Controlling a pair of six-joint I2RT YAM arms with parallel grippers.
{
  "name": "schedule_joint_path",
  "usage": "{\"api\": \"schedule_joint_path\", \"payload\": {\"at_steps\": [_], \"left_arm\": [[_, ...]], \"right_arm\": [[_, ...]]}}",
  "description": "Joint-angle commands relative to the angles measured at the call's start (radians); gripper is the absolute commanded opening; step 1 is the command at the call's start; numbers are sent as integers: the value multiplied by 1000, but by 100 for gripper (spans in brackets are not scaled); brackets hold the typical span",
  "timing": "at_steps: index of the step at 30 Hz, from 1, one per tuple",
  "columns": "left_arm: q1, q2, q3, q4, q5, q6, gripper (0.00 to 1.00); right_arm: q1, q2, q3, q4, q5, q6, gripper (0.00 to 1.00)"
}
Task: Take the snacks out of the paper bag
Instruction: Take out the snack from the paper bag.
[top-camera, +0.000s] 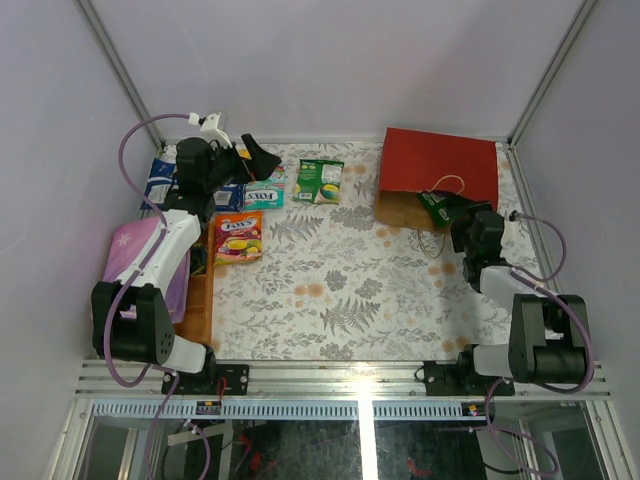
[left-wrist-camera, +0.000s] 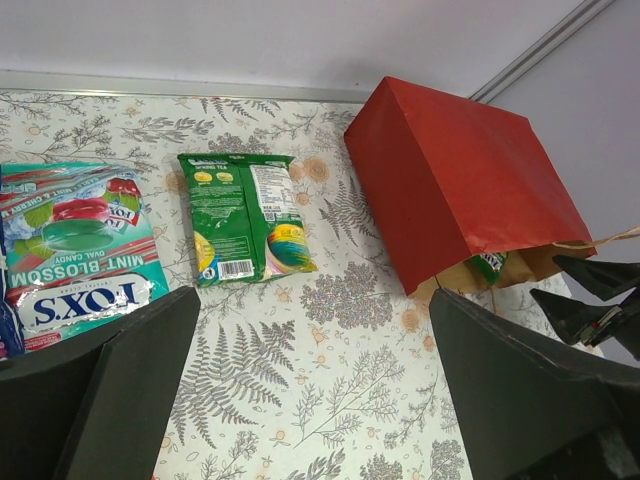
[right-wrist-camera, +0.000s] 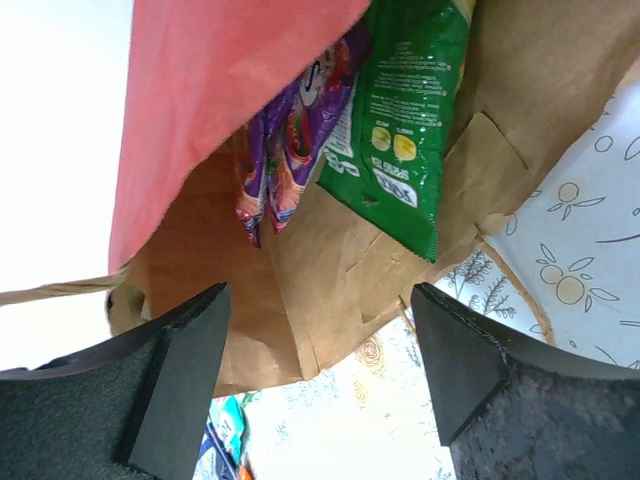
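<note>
The red paper bag (top-camera: 440, 165) lies on its side at the back right, its brown mouth facing the near edge. A green snack packet (right-wrist-camera: 410, 110) and a purple one (right-wrist-camera: 300, 130) lie just inside the mouth. My right gripper (right-wrist-camera: 320, 300) is starting to close just in front of that mouth, with nothing between its fingers. On the table at the back left lie a green packet (top-camera: 320, 180), a teal FOX'S pouch (top-camera: 263, 190), an orange pouch (top-camera: 238, 237) and blue-and-white packs (top-camera: 160, 180). My left gripper (top-camera: 250, 160) hangs wide open and empty above the teal pouch.
A pink folded cloth (top-camera: 140, 250) rests on an orange-brown wooden tray (top-camera: 197, 300) at the left edge. White enclosure walls with metal posts stand close behind the bag. The bag's twine handle (top-camera: 450, 183) loops out by the right gripper.
</note>
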Motion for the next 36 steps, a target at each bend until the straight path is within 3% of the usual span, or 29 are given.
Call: {"api": "schedule_joint_path", "payload": {"at_steps": [1, 21, 30, 32, 36], "left_arm": [[10, 0, 25, 2, 17, 4, 100], [18, 19, 30, -5, 19, 9, 100], [18, 18, 35, -13, 23, 13, 100], [19, 14, 33, -14, 22, 14, 100], [20, 11, 35, -22, 15, 21, 100]], "right_arm": [[4, 48, 36, 17, 23, -3, 76], [-16, 369, 121, 222, 82, -59, 51], [-16, 443, 186, 252, 110, -85, 46], [-16, 448, 186, 274, 125, -99, 39], [-16, 422, 166, 297, 131, -119, 4]]}}
